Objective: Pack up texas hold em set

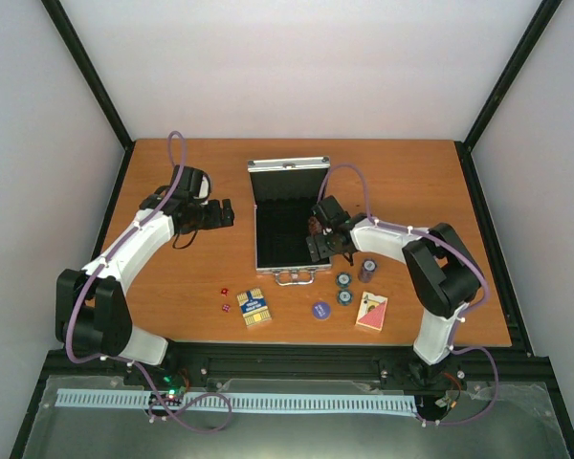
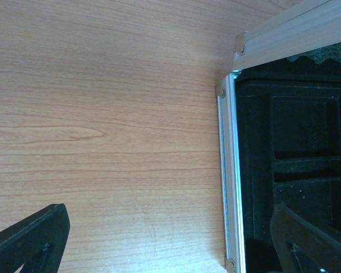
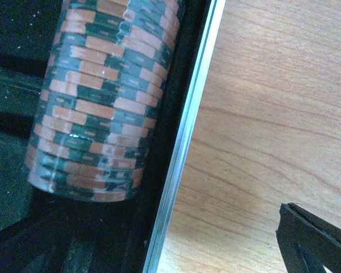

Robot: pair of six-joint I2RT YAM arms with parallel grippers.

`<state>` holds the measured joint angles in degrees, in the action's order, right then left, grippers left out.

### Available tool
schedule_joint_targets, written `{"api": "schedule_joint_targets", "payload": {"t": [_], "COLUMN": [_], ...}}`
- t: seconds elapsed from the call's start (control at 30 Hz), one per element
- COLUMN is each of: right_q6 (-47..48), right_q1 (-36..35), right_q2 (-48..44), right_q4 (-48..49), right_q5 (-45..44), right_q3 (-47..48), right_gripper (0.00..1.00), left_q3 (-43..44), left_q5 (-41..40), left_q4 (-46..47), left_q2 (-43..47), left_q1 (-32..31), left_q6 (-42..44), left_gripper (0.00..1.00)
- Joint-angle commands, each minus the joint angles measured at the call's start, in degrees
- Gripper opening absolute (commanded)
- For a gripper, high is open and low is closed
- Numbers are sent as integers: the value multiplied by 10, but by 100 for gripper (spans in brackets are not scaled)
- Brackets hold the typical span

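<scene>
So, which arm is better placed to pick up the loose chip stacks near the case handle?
Right. The open right gripper hangs at the right edge of the case, close to the loose chip stacks. The left gripper is on the case's other side, farther away.

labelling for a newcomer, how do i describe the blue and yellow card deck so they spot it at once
Start at the open silver case, then look at the loose pieces in front of its handle. The blue-yellow deck lies between the tiny red dice and the blue disc; the other deck is red.
</scene>
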<state>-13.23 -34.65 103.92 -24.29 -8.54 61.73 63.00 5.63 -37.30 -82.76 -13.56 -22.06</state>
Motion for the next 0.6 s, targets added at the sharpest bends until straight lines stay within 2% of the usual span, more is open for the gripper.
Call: {"api": "schedule_joint_targets", "payload": {"t": [0.0, 0.3, 0.57], "right_q6": [-10, -12, -8], "right_q1": [3, 3, 3], "right_q2": [19, -8, 5], "right_q4": [30, 120, 137], "right_q5": [-9, -17, -31], "right_q3": [6, -37, -43], "right_gripper": [100, 100, 100], "left_q3": [5, 5, 4], "left_q5": [-7, -14, -15], "left_q4": [3, 1, 3], "left_q2": [-5, -6, -9], "left_q1": [-2, -2, -2], "left_q6": [14, 19, 19], "left_gripper": [100, 100, 100]}}
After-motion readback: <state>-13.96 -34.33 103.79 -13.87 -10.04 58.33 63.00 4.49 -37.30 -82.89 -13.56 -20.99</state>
